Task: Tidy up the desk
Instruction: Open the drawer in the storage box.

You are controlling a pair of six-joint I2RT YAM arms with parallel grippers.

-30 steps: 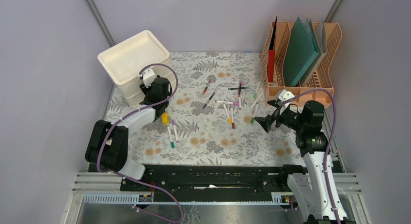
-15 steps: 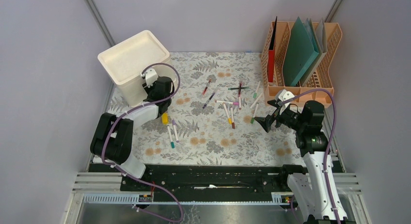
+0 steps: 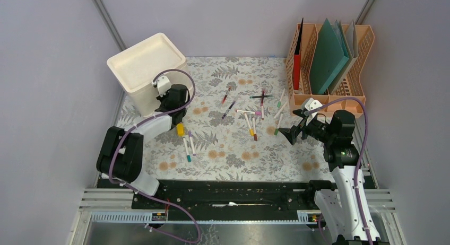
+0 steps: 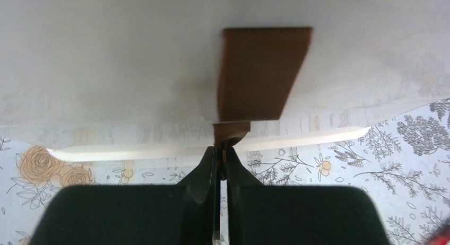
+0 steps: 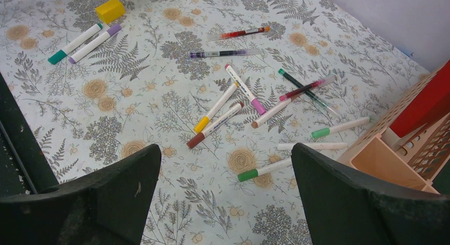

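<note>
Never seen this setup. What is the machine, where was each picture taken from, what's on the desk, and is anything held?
Two robot arms, each ending in two fingers. One picture looks down from above; the other two come from wrist cameras. On the desk lie scattered markers, a yellow block, a white box and an orange rack with folders. The left fingers are pinched shut on a brown tab on the box. The right fingers are open, holding nothing.

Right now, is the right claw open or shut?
Open. The right claw has its fingers wide apart in the right wrist view, with scattered markers on the desk showing between them and nothing held.
</note>
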